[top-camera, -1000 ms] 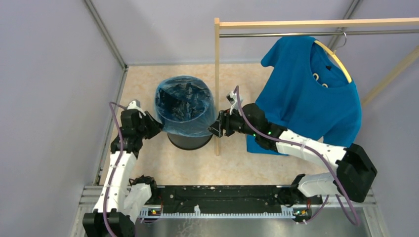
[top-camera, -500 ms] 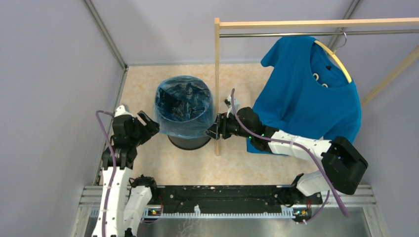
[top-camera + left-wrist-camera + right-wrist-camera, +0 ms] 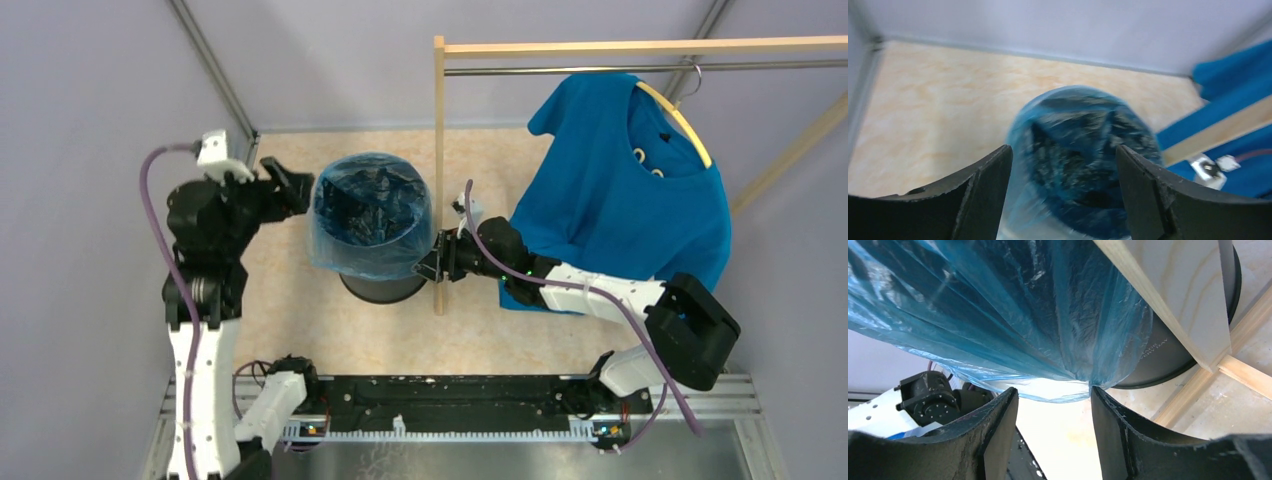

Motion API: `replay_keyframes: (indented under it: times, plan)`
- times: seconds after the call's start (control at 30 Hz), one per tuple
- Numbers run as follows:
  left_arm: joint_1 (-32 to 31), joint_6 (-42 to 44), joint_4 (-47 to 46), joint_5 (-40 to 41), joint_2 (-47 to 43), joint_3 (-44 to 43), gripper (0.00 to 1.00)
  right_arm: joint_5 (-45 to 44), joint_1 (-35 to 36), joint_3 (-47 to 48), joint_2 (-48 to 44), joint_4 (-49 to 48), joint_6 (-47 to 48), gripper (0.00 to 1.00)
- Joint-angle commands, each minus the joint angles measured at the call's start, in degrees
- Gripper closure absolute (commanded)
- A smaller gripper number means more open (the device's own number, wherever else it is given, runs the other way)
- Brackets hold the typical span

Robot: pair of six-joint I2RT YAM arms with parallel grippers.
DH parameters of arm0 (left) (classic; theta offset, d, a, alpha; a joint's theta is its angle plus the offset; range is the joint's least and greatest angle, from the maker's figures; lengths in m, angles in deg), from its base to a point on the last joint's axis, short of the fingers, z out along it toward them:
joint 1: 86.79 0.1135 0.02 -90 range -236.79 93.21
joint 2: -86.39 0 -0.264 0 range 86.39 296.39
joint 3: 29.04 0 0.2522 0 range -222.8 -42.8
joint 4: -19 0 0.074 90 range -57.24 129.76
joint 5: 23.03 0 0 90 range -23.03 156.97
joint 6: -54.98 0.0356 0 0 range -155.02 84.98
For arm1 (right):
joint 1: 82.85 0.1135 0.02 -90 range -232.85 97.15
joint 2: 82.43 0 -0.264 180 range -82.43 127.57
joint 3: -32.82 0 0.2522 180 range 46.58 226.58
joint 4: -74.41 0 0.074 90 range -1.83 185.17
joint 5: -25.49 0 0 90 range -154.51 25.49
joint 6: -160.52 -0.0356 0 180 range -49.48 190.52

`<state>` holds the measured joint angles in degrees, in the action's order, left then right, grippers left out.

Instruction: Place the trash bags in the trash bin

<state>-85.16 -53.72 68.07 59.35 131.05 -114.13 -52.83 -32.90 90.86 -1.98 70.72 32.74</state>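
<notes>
Left pincer (image 3: 293, 186) released near trash bin (image 3: 381, 289), right pincer (image 3: 1053, 392) parted — trash bag (image 3: 1013, 315) at tips

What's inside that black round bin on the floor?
A thin, crinkly, translucent light-blue plastic bag lines the black round plastic bin, folded over its rim. The bin's bottom is hidden beneath the crumpled plastic.

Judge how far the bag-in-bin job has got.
Done: the trash bag lines the trash bin, its hem folded over the rim. In hand: the right pincer straddles the hem, jaws apart; the left pincer is open beside the rim. Remaining: perhaps tugging the hem down evenly.
</notes>
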Motion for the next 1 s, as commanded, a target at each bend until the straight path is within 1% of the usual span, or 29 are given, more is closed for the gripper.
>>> replay_keyframes:
  times: [0.0, 0.07, 0.17, 0.2, 0.27, 0.43, 0.57, 0.67, 0.77, 0.9, 0.97]
  plan:
    - [-2.2, 2.5, -4.7, -22.7, 11.8, -6.0, 0.20, 0.3, -0.3, 2.4, 0.9, -3.1, -0.5, 0.45]
    - [-7.0, 3.3, -4.3, -19.6, 14.6, -7.1, 0.25, 0.0, -0.3, 2.2, 0.7, -3.0, -0.5, 0.45]
    - [-19.5, 5.8, -2.9, -5.4, 18.6, -8.5, 0.30, -0.6, -0.4, 1.7, 0.2, -3.0, -0.6, 0.45]
    - [-22.6, 6.2, -2.5, -2.0, 20.1, -8.9, 0.32, -0.7, -0.3, 1.7, 0.1, -3.1, -0.7, 0.46]
    - [-25.8, 6.3, -2.6, 2.2, 22.5, -8.6, 0.37, -0.8, -0.3, 1.7, 0.0, -3.0, -0.8, 0.46]
    - [-26.6, 7.6, -4.9, 6.9, 27.2, -6.4, 0.43, -1.3, -0.3, 2.0, 0.1, -2.7, -0.8, 0.46]
    - [-26.6, 8.5, -6.5, 10.7, 30.4, -4.5, 0.44, -2.1, -0.3, 2.1, 0.3, -3.0, -0.8, 0.46]
    - [-26.7, 8.0, -10.8, 12.2, 31.2, -1.1, 0.47, -2.3, -0.3, 1.9, 1.1, -4.0, -1.2, 0.47]
    - [-26.7, 5.7, -14.6, 14.2, 31.1, 2.0, 0.49, -2.1, -0.3, 1.8, 1.9, -5.5, -2.1, 0.48]
    - [-26.7, 2.5, -23.0, 15.7, 30.0, 8.0, 0.48, -1.5, -0.3, 1.9, 3.0, -7.0, -3.1, 0.49]
    - [-26.6, 2.1, -25.6, 15.5, 30.2, 9.4, 0.45, -1.2, -0.3, 1.9, 3.3, -7.3, -3.3, 0.50]
